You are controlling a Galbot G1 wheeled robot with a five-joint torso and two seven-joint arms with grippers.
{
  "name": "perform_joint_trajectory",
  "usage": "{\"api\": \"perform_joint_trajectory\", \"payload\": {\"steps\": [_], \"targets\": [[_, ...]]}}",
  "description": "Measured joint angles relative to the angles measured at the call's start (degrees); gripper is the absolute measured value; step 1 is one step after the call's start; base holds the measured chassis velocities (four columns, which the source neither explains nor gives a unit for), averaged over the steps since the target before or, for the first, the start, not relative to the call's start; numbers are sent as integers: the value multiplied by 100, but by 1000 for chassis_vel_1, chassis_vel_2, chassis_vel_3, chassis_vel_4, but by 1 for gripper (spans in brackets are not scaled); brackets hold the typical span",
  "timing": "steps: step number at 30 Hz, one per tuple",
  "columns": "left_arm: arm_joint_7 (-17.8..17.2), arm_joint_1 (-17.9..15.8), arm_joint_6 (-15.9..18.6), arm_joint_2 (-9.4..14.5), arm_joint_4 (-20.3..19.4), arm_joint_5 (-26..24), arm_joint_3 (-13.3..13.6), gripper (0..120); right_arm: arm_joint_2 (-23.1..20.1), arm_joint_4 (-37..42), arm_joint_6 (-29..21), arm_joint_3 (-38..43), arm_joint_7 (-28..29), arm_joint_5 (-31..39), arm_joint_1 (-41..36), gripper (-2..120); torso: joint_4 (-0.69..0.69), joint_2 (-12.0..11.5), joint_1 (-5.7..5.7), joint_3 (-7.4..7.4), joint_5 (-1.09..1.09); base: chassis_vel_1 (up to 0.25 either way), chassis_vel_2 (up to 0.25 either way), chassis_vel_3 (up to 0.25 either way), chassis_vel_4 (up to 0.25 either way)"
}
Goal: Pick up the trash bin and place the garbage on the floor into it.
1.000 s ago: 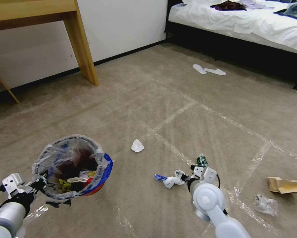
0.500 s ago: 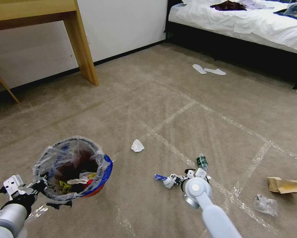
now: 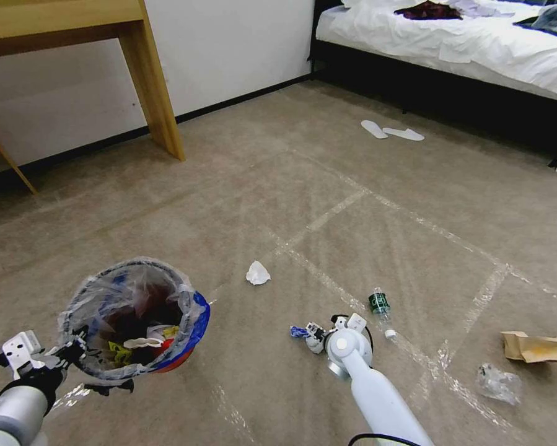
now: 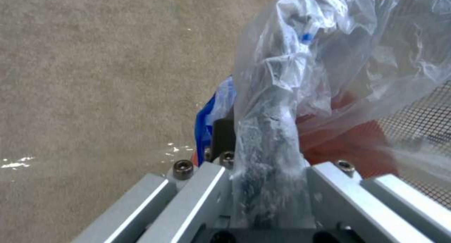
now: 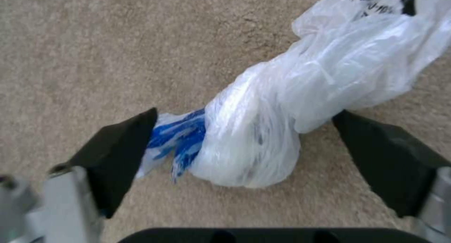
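- Head view: the left gripper [image 3: 74,348] holds the red trash bin [image 3: 188,337] off the carpet [image 3: 278,186] at the lower left, pinched on its bag-lined rim; litter sits inside.
- Left wrist view: the jaws are pressed together on the rim and the crinkled clear liner [image 4: 301,77], blue rim [image 4: 204,126] showing beside them.
- Right wrist view: the right gripper [image 5: 244,148] is spread wide, its black fingers [image 5: 122,155] on either side of a twisted white-and-blue plastic bag [image 5: 291,105] lying on the carpet, not squeezing it.
- Head view: that bag [image 3: 304,334] lies just beside the right wrist.
- Elsewhere on the carpet: a white tissue wad [image 3: 257,273], a green-label bottle [image 3: 379,303], a brown paper bag [image 3: 535,348], crumpled clear plastic [image 3: 498,384].
- White slippers [image 3: 391,131] lie near the bed [image 3: 464,37].
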Motion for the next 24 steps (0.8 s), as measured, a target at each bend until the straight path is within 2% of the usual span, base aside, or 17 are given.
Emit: {"api": "perform_joint_trajectory", "payload": {"steps": [2,4,5,7,9,15,17,18,19,21,22,24], "targets": [[0,-5,0,-2,-1,-12,-5,0,33,-122,13,-1,-60,-56,32,80,0,0,0,0,0,0,0,0,0],[-2,-9,0,-1,-1,-17,-11,0,46,-177,21,-1,-82,-77,36,76,0,0,0,0,0,0,0,0,0],[-3,-10,-1,3,-1,-21,-16,0,61,-234,35,3,-109,-104,40,68,0,0,0,0,0,0,0,0,0],[-4,-10,-2,7,0,-22,-18,0,65,-247,41,5,-123,-115,40,66,0,0,0,0,0,0,0,0,0],[-4,-17,-6,9,21,-22,-17,0,61,-240,49,7,-144,-158,23,55,0,0,0,0,0,0,0,0,0],[-5,-38,-20,-8,49,-8,22,0,59,-248,66,-2,-201,-229,12,42,0,0,0,0,0,0,0,0,0],[-5,-45,-26,-11,59,0,33,0,59,-272,85,-14,-243,-300,2,29,0,0,0,0,0,0,0,0,0],[-5,-45,-26,-11,59,0,33,0,59,-272,85,-14,-243,-300,2,29,0,0,0,0,0,0,0,0,0],[-5,-45,-28,-7,63,0,31,0,58,-275,86,-14,-261,-313,-7,22,0,0,0,0,0,0,0,0,0],[-5,-44,-29,-6,63,0,28,0,59,-287,87,-15,-270,-324,-9,20,0,0,0,0,0,0,0,0,0],[-5,-35,-36,-5,63,0,20,0,57,-321,102,-18,-299,-382,-22,11,0,0,0,0,0,0,0,0,0],[-4,-27,-41,-7,63,0,18,0,49,-318,109,-23,-318,-414,-43,4,0,0,0,0,0,0,0,0,0]]}}
